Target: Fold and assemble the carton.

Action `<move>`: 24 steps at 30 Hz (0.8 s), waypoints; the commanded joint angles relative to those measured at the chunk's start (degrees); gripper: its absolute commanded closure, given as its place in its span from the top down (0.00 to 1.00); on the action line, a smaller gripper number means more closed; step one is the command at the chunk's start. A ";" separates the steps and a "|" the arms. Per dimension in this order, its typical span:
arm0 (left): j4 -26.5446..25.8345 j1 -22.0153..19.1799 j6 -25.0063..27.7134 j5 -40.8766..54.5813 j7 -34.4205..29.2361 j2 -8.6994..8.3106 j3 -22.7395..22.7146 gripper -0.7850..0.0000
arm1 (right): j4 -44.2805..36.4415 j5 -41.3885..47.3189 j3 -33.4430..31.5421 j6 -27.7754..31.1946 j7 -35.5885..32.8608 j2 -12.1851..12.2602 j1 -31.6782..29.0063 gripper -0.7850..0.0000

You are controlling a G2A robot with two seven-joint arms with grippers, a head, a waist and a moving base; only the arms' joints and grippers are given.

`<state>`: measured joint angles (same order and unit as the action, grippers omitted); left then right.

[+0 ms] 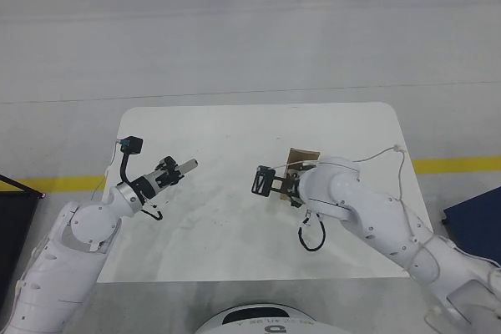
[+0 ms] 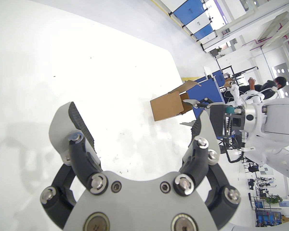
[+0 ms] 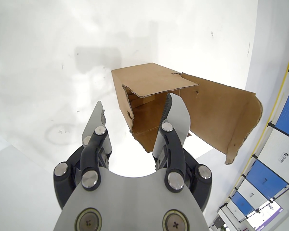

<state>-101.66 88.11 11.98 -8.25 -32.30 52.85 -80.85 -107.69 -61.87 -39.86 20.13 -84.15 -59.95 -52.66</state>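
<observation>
Right of the worktop's [image 1: 234, 242] centre, toward its far edge, the brown carton [image 3: 147, 78] stands upright with one flap swung out. Right tool [image 3: 134, 98], fingers spread, sits at the carton's open end. Left tool [image 2: 137, 111], likewise spread, hovers well apart, toward the left edge.

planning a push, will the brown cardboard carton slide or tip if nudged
Probably slides: the brown cardboard carton looks empty and light on the smooth white table. Its open flap curls, so it would likely bend when pushed.
</observation>
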 commanded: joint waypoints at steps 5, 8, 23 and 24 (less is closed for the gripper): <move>0.00 0.00 0.00 0.00 0.00 0.00 0.00 1.00 | 5.75 4.69 3.69 0.15 0.15 -0.41 4.62 0.58; 0.00 0.00 0.00 0.00 0.00 0.00 0.00 1.00 | 8.43 7.07 5.73 0.25 0.25 -0.73 6.95 0.55; 0.00 0.00 0.00 0.00 0.00 0.00 0.00 1.00 | 17.61 17.03 13.85 -0.02 -0.02 -1.33 15.10 0.58; 0.00 0.00 0.00 0.00 0.00 0.00 0.00 1.00 | 18.19 17.41 14.31 0.10 0.10 -1.45 15.47 0.58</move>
<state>-101.66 88.11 11.98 -8.25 -32.30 52.85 -80.85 -90.02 -44.81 -25.93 20.13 -84.15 -61.30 -37.52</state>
